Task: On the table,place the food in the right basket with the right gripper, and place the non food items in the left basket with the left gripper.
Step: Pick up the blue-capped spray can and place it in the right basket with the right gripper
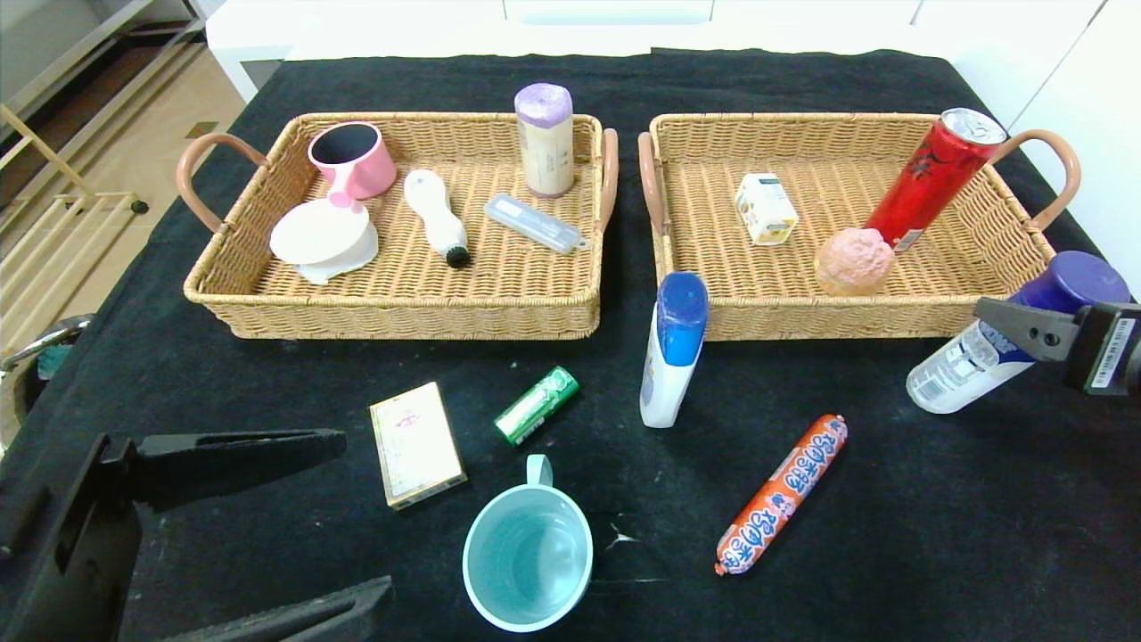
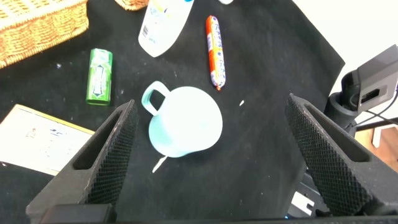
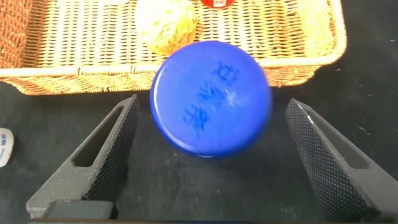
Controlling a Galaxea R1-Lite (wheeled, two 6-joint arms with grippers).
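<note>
My right gripper (image 1: 1012, 323) (image 3: 211, 106) is open at the table's right edge, beside the right basket (image 1: 891, 314). A blue-capped bottle (image 1: 967, 366) (image 3: 210, 98) sits between its fingers with a gap on each side. My left gripper (image 1: 361, 517) (image 2: 211, 106) is open at the front left, just left of a teal mug (image 1: 528, 557) (image 2: 186, 121). Loose on the cloth are a card box (image 1: 416, 443), a green pack (image 1: 537, 405), a white blue-capped bottle (image 1: 670, 357) and an orange sausage (image 1: 782, 493). The left basket (image 1: 401, 312) stands behind them.
The left basket holds a pink mug (image 1: 354, 158), a white lid (image 1: 323, 234), a white brush (image 1: 434, 214), a purple-topped roll (image 1: 545, 138) and a grey case (image 1: 533, 223). The right basket holds a small carton (image 1: 765, 208), a pink lump (image 1: 853, 259) and a red can (image 1: 931, 178).
</note>
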